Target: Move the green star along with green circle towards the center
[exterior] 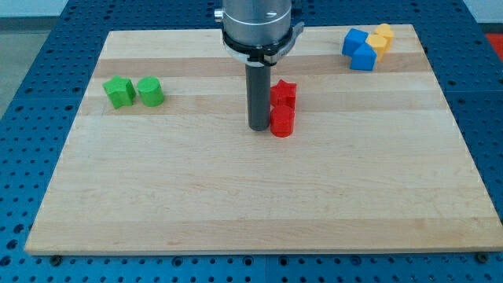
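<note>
So the green star (119, 92) and green circle (150, 92) are sitting side by side over on the view's left, touching or nearly so, star on the outside. Both chunky, bright green, resting flat on the wood, well apart from the middle.

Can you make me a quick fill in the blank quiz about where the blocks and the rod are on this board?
1. The green star sits on the view's ____ side.
2. My tip stands right beside the ____ blocks.
3. The green circle lies to the view's ____ of the green star.

Missing words: left; red; right
</note>
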### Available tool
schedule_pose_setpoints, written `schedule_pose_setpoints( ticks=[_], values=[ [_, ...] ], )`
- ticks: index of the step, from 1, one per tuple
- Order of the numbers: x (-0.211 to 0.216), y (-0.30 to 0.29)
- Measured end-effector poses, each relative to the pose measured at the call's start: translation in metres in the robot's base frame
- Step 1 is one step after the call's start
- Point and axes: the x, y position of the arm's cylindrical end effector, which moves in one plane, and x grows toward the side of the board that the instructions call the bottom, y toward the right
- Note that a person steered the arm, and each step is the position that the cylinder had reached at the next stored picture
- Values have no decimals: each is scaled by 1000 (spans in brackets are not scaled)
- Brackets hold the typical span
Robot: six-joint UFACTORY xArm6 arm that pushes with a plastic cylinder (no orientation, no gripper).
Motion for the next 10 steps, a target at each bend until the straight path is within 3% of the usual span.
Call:
schedule_pose_setpoints(
  ticks=[1, 4, 6, 8, 10],
  values=[
    [0, -19],
    [0, -200],
    [-34, -274],
    [-70, -272],
    [-70, -194]
  ],
)
